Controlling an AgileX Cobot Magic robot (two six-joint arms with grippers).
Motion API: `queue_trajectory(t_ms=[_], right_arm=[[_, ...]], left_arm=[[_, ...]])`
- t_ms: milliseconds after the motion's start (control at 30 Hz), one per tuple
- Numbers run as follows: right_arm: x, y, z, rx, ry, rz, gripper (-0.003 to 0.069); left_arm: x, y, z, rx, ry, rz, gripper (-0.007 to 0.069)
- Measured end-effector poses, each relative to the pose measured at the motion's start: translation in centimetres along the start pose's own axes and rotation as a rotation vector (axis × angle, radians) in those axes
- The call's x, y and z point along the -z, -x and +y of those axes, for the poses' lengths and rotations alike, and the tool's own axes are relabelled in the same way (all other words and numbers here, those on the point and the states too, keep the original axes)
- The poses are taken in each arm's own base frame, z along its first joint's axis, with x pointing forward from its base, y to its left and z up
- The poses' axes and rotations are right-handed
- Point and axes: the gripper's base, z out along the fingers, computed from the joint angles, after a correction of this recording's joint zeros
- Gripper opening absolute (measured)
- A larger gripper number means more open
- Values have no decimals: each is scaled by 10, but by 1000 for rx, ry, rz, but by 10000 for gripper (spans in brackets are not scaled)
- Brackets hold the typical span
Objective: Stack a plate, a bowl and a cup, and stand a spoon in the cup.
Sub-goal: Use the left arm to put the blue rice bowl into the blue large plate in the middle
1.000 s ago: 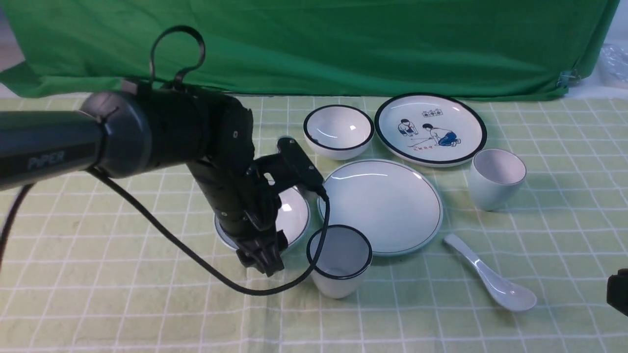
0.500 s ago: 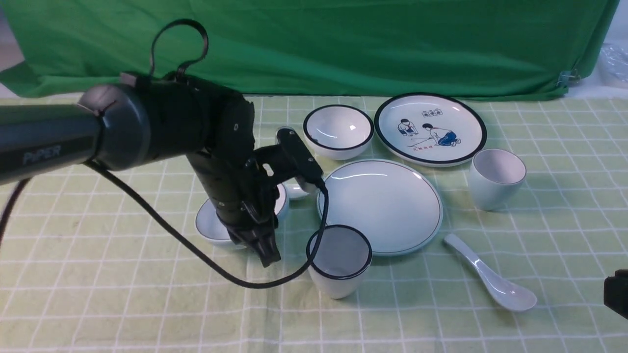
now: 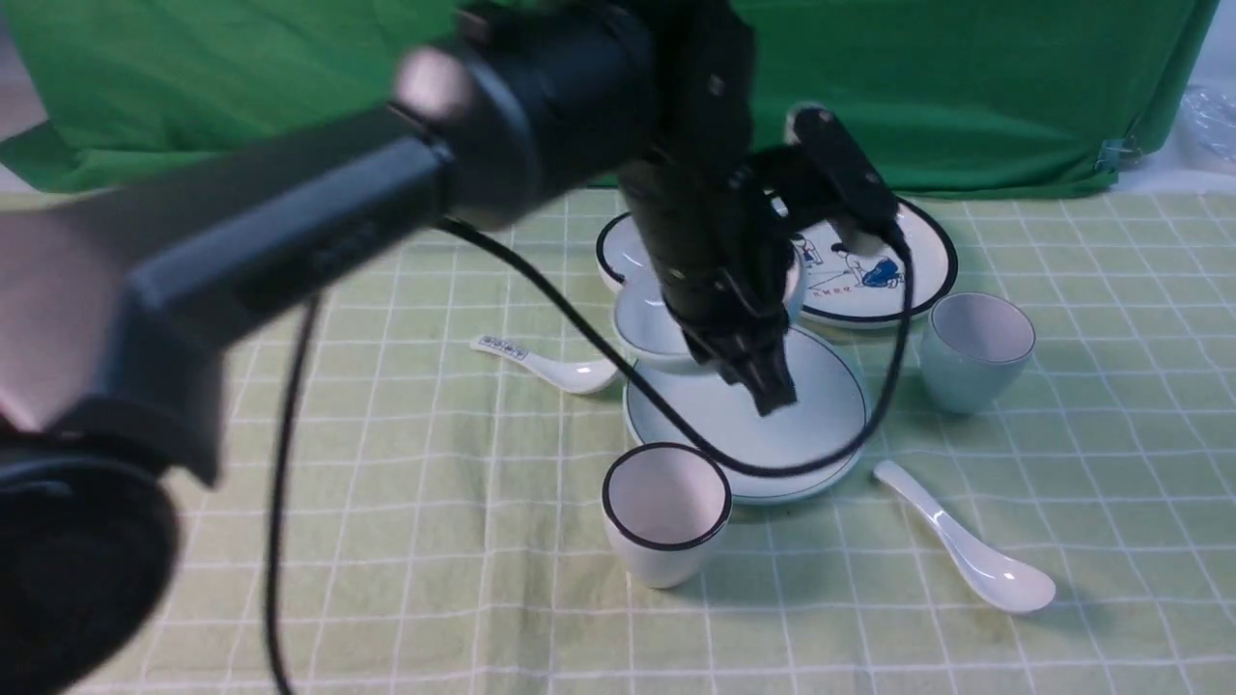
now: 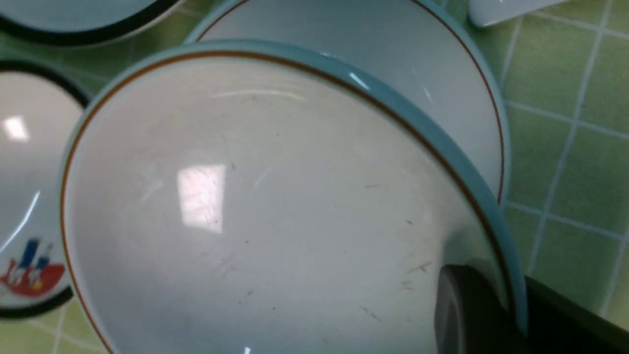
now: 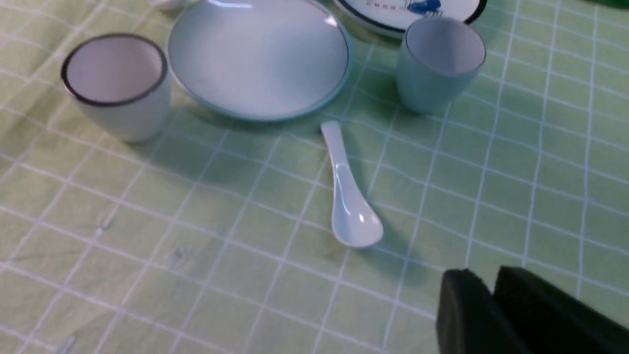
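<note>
The pale bowl (image 3: 645, 328) hangs tilted over the far left part of the plate (image 3: 830, 415), with my left gripper (image 3: 763, 386) shut on its rim. In the left wrist view the bowl (image 4: 245, 211) fills the picture; one finger of the left gripper (image 4: 511, 300) is inside the rim and one outside, and the plate (image 4: 442, 73) lies beneath. To the plate's right stands the cup (image 3: 973, 352), upright. The plain white spoon (image 3: 966, 541) lies in front of it. My right gripper (image 5: 489, 275) is shut on nothing, hovering near the spoon (image 5: 349, 196) and the cup (image 5: 437, 64).
A black-rimmed cup (image 3: 666, 512) stands just in front of the plate. A black-rimmed bowl (image 3: 618, 246) and a cartoon plate (image 3: 908, 261) sit behind it, partly hidden by my left arm. A printed spoon (image 3: 550, 365) lies to the left. A green backdrop hangs behind the table.
My left gripper closed on the bowl's rim, lifted it and carried it right and back over the plate, uncovering the printed spoon. The right gripper left the front view's right edge.
</note>
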Motion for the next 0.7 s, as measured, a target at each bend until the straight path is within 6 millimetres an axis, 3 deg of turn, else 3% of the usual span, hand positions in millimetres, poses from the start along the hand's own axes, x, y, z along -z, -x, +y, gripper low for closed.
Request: queue_trajectory(t_ms=[67, 100, 233, 700], right_arm=[[0, -2, 0, -1, 0, 27, 126], [0, -5, 0, 0, -2, 51, 127], [0, -7, 0, 0, -3, 73, 130], [0, -7, 0, 3, -3, 76, 144]], left_arm=[[-13, 8, -1, -25, 8, 17, 34], [-29, 13, -3, -43, 3, 45, 34], [-50, 14, -5, -55, -7, 75, 34], [-70, 14, -9, -99, -49, 93, 45]])
